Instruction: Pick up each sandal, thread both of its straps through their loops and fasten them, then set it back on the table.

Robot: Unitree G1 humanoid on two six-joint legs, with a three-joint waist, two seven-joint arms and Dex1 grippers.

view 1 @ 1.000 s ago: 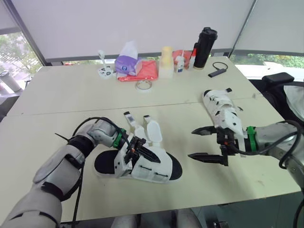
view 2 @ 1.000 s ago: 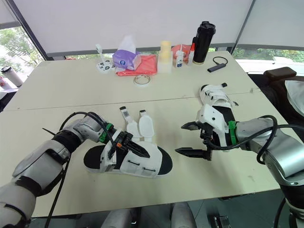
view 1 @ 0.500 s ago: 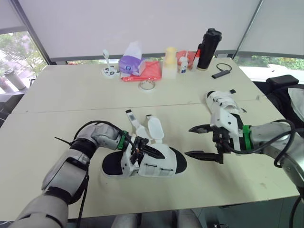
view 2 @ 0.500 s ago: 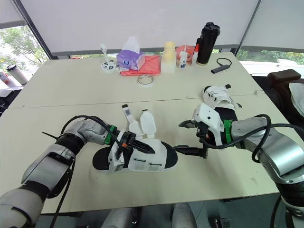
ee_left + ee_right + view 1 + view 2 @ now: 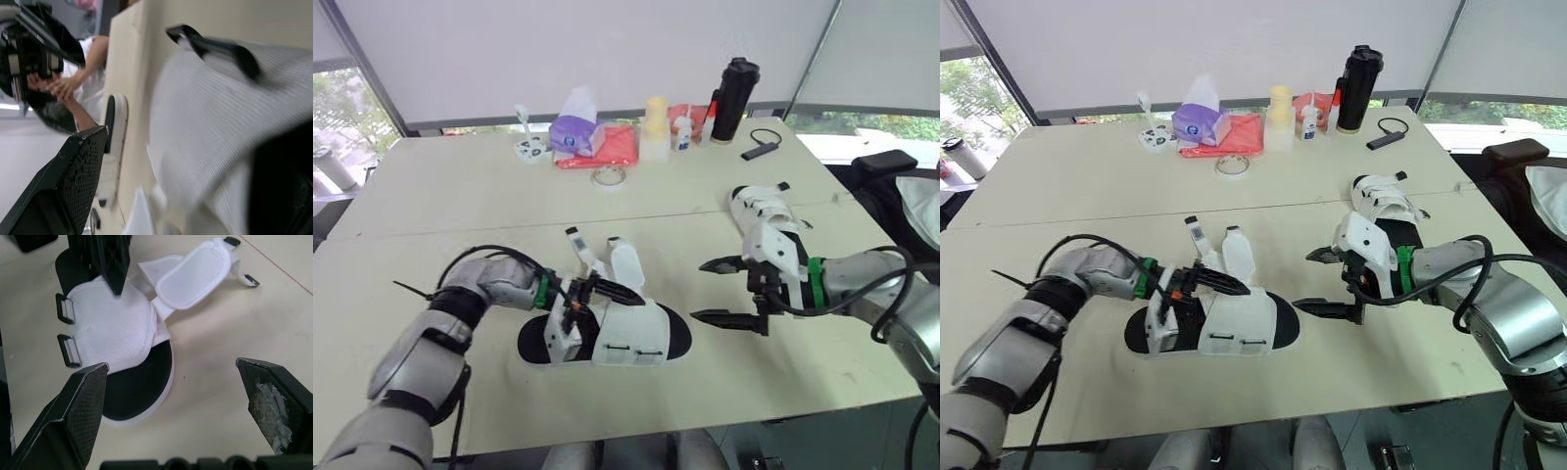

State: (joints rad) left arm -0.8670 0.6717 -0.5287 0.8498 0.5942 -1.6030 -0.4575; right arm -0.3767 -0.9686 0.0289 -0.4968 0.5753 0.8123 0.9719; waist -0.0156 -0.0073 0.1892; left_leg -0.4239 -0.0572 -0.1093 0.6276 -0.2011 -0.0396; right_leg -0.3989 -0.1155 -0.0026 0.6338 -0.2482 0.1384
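While straddling the white mesh upper of the near sandal (image 5: 625,338), holding the left gripper (image 5: 607,291) released, fingers spread wide rather than clamping; in the left wrist view, showing a strip of bare table between one finger (image 5: 73,186) and the fabric. Lying flat on its black sole toward the front of the table (image 5: 440,196), lengthwise across the robot's front. Spreading two unfastened straps (image 5: 195,269) out on the far side, away from the robot, both threading through nothing. Showing two black loops (image 5: 64,351) standing empty on the opposite, nearer side of the upper. Hovering the right gripper (image 5: 698,290) just beside the right-hand end of that sole, jaws gaping wide apart, gripping nothing and touching nothing. Resting the second sandal (image 5: 766,223) farther back on the right, behind the right wrist, well apart from the first. Standing along the far edge: a purple tissue pack (image 5: 574,132), a red cloth (image 5: 612,147), a black bottle (image 5: 733,98). Lying a little nearer than those, a roll of tape (image 5: 608,176).
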